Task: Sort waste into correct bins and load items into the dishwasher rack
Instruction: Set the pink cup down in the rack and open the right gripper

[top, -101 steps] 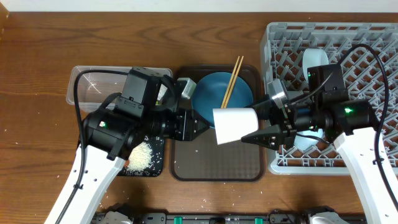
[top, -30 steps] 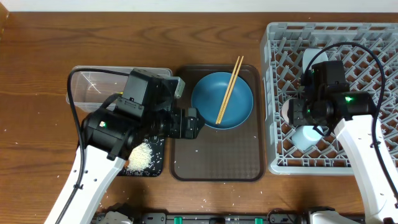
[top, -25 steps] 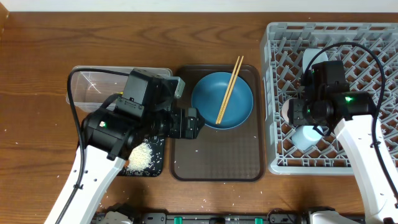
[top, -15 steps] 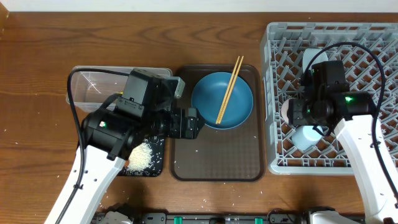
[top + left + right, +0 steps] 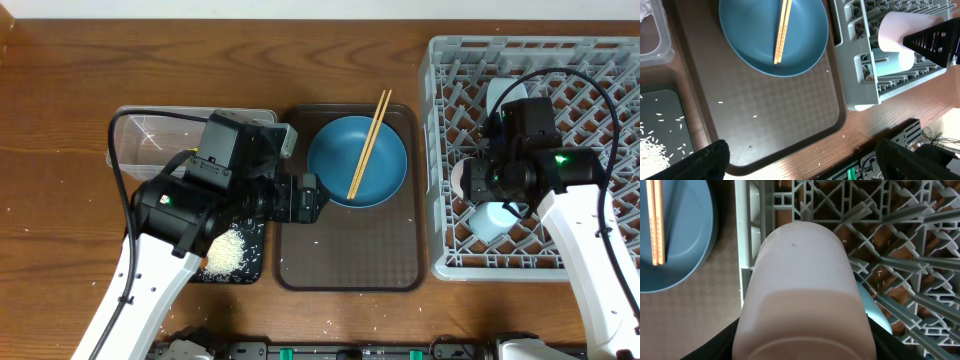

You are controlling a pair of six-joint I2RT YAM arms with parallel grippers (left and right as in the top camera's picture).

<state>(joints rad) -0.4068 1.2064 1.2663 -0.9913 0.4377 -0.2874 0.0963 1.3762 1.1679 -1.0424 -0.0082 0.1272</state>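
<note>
Right pincer (image 5: pixel 468 180) grips the pale pink cup (image 5: pixel 802 295) at nine o'clock in the dishwasher rack (image 5: pixel 600 60), light blue cup (image 5: pixel 492 218) just beside at five o'clock; left pincer (image 5: pixel 802 147) gapes.

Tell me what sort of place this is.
Probably a staged dish-return station at a robot test bench: a grey dishwasher rack, a brown serving tray carrying a blue plate with chopsticks, all on a wooden table worked by two robot arms.
</note>
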